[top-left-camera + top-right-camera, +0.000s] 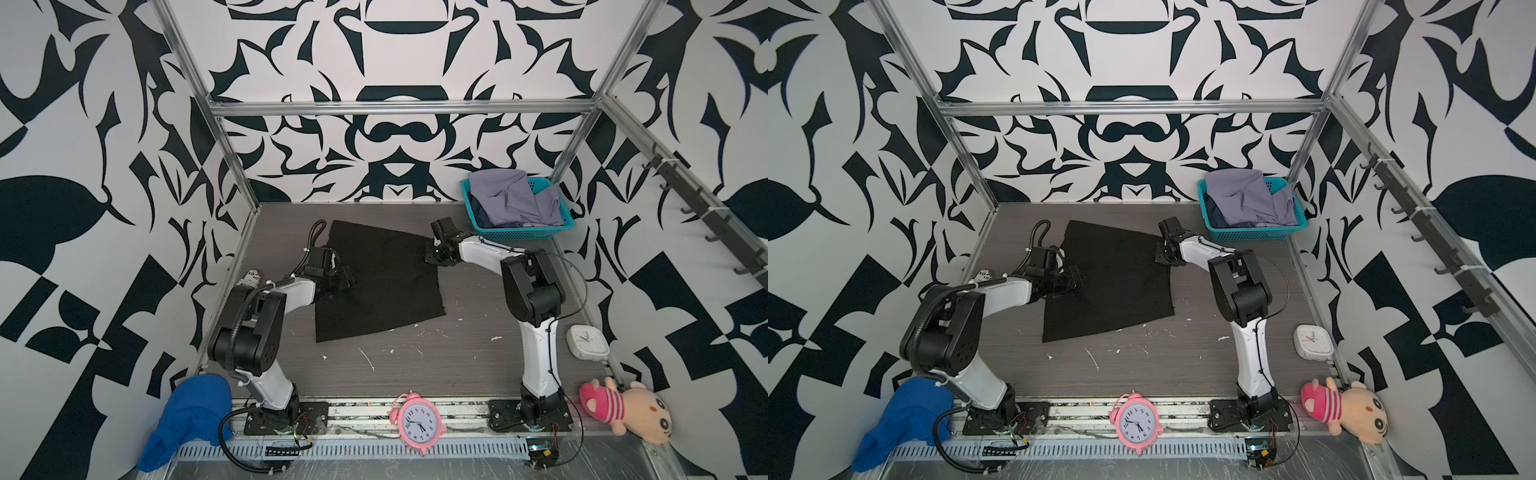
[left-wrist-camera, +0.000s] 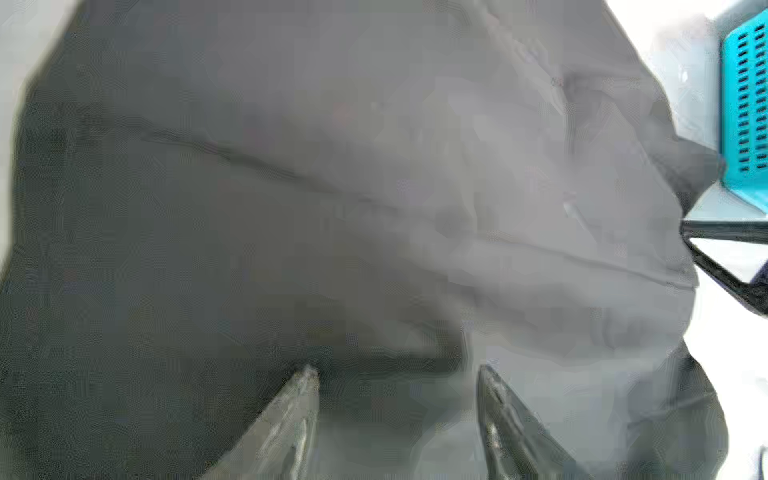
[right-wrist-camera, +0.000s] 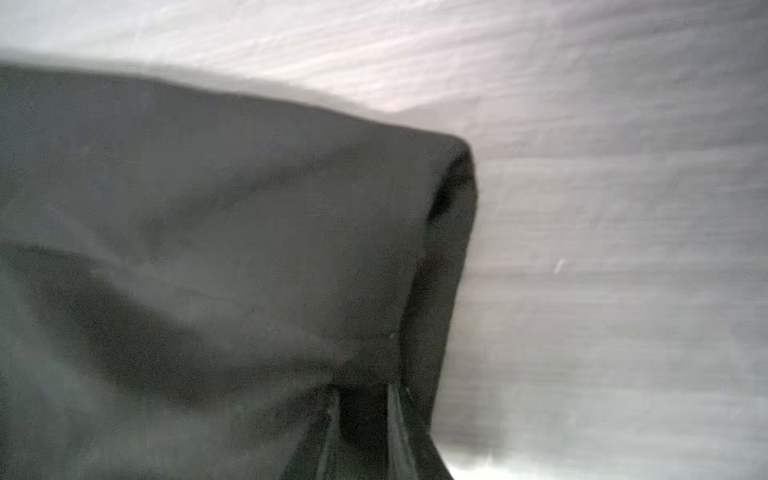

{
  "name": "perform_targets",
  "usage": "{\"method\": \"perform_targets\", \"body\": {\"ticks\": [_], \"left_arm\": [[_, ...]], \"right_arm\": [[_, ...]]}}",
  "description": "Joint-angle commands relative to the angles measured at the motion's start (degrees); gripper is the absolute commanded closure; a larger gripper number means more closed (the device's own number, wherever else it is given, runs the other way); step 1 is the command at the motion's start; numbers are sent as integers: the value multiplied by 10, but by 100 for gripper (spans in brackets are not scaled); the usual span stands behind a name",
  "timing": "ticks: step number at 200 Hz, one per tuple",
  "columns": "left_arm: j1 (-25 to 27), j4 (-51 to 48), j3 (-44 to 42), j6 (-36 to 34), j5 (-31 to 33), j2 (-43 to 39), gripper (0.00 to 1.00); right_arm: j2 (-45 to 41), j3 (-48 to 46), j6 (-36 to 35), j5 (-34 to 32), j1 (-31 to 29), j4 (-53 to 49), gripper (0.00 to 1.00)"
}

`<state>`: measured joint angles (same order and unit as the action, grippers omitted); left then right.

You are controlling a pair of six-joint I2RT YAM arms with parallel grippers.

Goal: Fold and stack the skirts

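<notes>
Grey wood-grain tabletop (image 1: 415,374) scattered with small white flecks, boxed in by black-and-white patterned walls and a bare aluminium frame.

The black skirt (image 1: 386,282) lies spread flat across the middle, nearer the far edge than the near one. The left hand (image 1: 347,278) rests over its left edge with its fingers (image 2: 307,382) well apart and nothing clamped between them. The right hand (image 3: 361,395) sits at the skirt's far right corner, its fingers nearly together with a fold of black cloth pinched between them.

A teal basket (image 1: 523,235) fills the far right corner. It holds the lavender skirt (image 1: 511,199) heaped on top, and a sliver of the dark blue skirt (image 1: 478,212) shows by the basket's left wall.

A white square clock (image 1: 587,340) lies at the right edge. A pink alarm clock (image 1: 417,419) lies at the middle of the near edge, a plush toy (image 1: 623,407) at the near right corner and a bright blue knit cloth (image 1: 191,415) at the near left corner.

The near strip of the tabletop, between the two arm bases, is open.
</notes>
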<state>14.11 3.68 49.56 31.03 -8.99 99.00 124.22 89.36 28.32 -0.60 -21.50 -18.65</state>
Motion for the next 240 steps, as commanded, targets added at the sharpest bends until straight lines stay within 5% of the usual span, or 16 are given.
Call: {"method": "perform_targets", "body": {"ticks": [1, 38, 64, 114, 174, 240], "left_arm": [[-6, -12, 75, -32, 0, 54, 36], [-17, -33, 198, -44, -17, 133, 36], [-21, -39, 207, -30, -31, 103, 38], [-20, -109, 48, 5, 40, -127, 28], [-10, -280, -146, 170, 65, -380, 23], [4, -194, -235, 237, 21, -356, 21]], "right_arm": [[26, 62, 20, -22, 24, -41, 75], [75, 178, 24, -2, 48, -88, 75], [20, 166, 18, 28, 44, -82, 70], [-211, -77, 12, 128, 39, 28, 53], [-426, -413, 65, 196, 44, 125, 47], [-405, -542, 162, 224, 49, 262, 46]]}}
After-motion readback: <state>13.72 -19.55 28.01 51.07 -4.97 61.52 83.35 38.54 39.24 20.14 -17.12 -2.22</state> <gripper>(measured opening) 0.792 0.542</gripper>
